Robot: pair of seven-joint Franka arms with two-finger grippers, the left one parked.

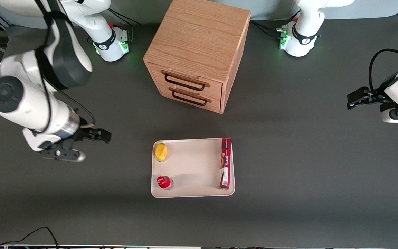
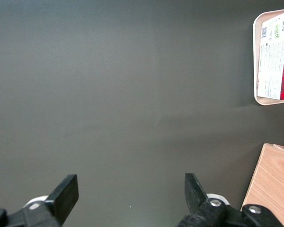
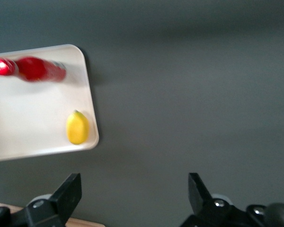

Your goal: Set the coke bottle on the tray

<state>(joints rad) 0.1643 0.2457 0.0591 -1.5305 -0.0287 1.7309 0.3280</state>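
Dark grey table [image 1: 306,155] — wooden drawer cabinet [image 1: 199,45] standing.

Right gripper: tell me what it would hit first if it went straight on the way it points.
Probably bare table. The open gripper points down at dark tabletop, beside the tray holding the coke bottle and lemon; depth is unclear.

Barcode, green marks and small unreadable print on the long red box [image 2: 276,56] lying on the tray [image 2: 256,56]; white lettering on box side, illegible.
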